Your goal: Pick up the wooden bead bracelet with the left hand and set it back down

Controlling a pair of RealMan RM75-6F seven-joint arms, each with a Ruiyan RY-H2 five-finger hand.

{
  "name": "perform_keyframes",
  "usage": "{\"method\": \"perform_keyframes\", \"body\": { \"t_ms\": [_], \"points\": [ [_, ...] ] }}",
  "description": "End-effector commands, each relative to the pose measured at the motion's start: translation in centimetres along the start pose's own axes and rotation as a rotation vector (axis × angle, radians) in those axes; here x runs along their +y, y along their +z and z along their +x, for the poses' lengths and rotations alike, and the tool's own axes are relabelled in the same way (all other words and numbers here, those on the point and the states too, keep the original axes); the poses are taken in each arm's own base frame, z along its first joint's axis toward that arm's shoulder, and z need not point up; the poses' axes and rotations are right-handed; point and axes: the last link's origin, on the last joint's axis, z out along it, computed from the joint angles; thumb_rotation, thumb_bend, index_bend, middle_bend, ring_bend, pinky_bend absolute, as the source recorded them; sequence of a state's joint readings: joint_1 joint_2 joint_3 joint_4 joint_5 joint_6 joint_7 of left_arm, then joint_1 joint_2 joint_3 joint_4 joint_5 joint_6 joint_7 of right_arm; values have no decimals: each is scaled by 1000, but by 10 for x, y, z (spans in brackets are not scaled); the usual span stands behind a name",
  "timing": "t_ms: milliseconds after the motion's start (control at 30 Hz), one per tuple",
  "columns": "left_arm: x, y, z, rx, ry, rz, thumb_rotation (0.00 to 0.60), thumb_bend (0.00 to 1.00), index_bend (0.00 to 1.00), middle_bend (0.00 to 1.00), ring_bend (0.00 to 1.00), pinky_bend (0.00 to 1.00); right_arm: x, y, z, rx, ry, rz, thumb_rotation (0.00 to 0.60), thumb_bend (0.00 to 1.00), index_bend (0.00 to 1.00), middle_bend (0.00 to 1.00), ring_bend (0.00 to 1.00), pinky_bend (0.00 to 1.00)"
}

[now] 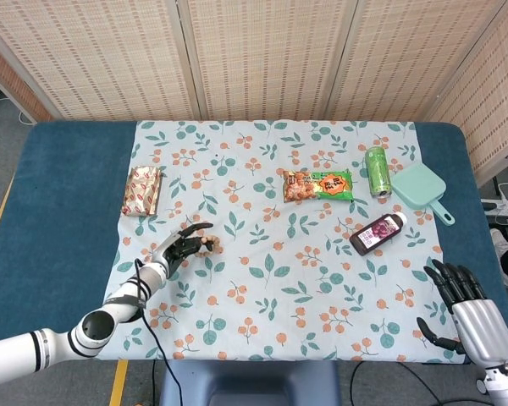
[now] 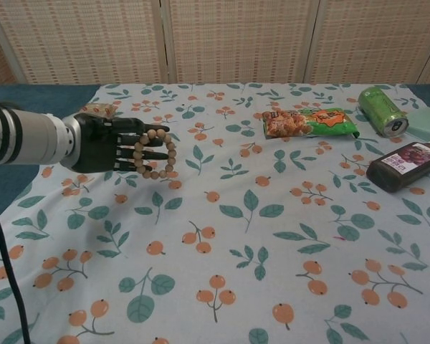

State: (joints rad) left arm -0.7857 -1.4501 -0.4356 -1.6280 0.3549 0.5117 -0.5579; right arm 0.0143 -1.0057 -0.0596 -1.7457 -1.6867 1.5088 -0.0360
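The wooden bead bracelet (image 2: 156, 153) is a ring of tan beads hanging from the black fingers of my left hand (image 2: 111, 151), at the left of the chest view. It hangs low over the leaf-patterned tablecloth (image 2: 272, 236); I cannot tell whether it touches the cloth. In the head view the same left hand (image 1: 183, 247) reaches from the lower left, with the bracelet (image 1: 208, 245) at its fingertips. My right hand (image 1: 470, 304) hovers over the table's front right corner, fingers spread, holding nothing.
A striped snack packet (image 1: 143, 189) lies behind the left hand. At the right lie an orange-green snack bag (image 1: 318, 185), a green can (image 1: 377, 170) on its side, a dark purple bottle (image 1: 378, 233) and a mint dustpan (image 1: 422, 189).
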Motion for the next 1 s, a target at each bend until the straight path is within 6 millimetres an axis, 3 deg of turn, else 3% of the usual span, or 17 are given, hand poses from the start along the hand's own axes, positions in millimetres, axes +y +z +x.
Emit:
{"method": "perform_keyframes", "body": {
  "t_ms": [33, 167, 400, 500, 633, 1000],
  "points": [
    [0, 0, -2, -7, 2, 3, 600, 916, 226, 586, 245, 0, 0, 0, 0, 2, 1, -3, 383, 317, 0, 0, 0, 0],
    [-4, -1, -5, -15, 25, 8, 600, 997, 224, 573, 245, 0, 1, 0, 1, 6, 2, -6, 383, 318, 0, 0, 0, 0],
    [-7, 0, -8, -24, 48, 0, 600, 994, 212, 557, 240, 0, 2, 0, 2, 4, 5, -9, 382, 318, 0, 0, 0, 0],
    [-7, 0, -8, -27, 38, -5, 600, 860, 186, 547, 232, 0, 2, 0, 2, 4, 4, -9, 383, 317, 0, 0, 0, 0],
    [-6, 0, -8, -29, 20, -15, 600, 570, 152, 530, 221, 0, 2, 0, 1, 0, 3, -8, 384, 317, 0, 0, 0, 0],
    [-12, 3, -3, -13, -2, -16, 600, 473, 197, 571, 221, 0, 1, -1, 1, -5, 2, -4, 384, 318, 0, 0, 0, 0]
  ]
}}
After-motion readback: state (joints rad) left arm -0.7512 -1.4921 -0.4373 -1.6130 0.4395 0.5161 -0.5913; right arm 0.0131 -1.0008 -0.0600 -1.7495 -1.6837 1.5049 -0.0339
